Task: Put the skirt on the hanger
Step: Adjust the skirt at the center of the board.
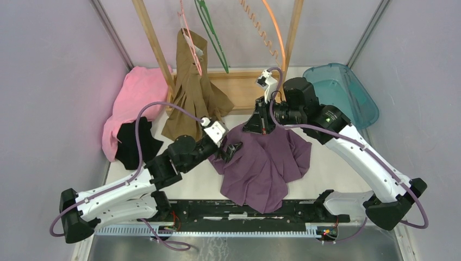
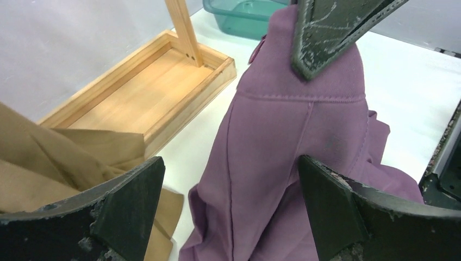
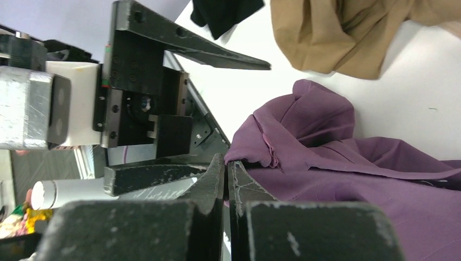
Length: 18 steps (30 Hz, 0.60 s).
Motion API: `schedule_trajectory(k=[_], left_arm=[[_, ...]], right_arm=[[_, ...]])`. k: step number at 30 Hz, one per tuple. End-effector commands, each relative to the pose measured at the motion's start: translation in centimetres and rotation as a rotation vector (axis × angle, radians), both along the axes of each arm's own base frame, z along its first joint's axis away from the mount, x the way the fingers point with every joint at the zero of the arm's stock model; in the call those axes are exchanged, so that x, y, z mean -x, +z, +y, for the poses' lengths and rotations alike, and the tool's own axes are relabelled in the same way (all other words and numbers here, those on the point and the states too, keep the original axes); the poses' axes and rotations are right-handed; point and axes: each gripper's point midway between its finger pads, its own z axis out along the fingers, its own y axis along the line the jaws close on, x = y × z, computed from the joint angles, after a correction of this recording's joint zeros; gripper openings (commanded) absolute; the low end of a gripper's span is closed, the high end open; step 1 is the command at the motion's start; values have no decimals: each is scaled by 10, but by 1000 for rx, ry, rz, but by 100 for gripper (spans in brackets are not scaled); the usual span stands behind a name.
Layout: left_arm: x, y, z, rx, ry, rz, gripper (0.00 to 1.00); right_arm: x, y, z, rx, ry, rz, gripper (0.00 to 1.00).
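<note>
While the skirt (image 1: pixel 266 163) is pinched at its waistband by the closed right pincer (image 3: pixel 227 163) above the tabletop (image 1: pixel 326 174), the left pincer (image 2: pixel 229 163) is held wide open at its 9 o'clock, empty. With so thin a bite, the fabric could be lost while lifted.

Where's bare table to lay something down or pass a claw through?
Bare table lies between the purple skirt and the right arm; a smaller strip runs between the left arm and the skirt's left edge. The wooden rack base is bare too. Crowded: far left, with pink cloth, black cloth and brown skirt.
</note>
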Motion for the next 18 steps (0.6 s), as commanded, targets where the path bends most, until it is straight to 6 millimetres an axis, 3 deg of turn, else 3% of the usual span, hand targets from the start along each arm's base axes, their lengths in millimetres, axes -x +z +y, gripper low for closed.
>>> schedule_trajectory(k=[1, 7, 8, 10, 12, 13, 14, 16, 18], left_arm=[[2, 26, -22, 20, -105, -95, 99], [7, 23, -48, 15, -217, -73, 97], [6, 21, -49, 7, -218, -65, 88], [6, 18, -50, -13, -228, -42, 56], [8, 19, -46, -13, -217, -4, 15], [7, 21, -43, 7, -193, 21, 5], [7, 22, -39, 34, -167, 49, 6], [9, 14, -34, 70, -130, 129, 16], [9, -6, -28, 68, -72, 234, 14]], right_arm=[[16, 33, 14, -103, 133, -50, 1], [15, 26, 18, -90, 163, -37, 1], [15, 25, 19, -85, 167, -35, 1], [15, 22, 17, -74, 164, -36, 1], [14, 17, 15, -57, 159, -33, 1], [14, 13, 14, -44, 157, -34, 1], [13, 9, 12, -32, 151, -34, 1], [11, -3, 8, 6, 130, -28, 4], [9, -19, 1, 58, 105, -24, 12]])
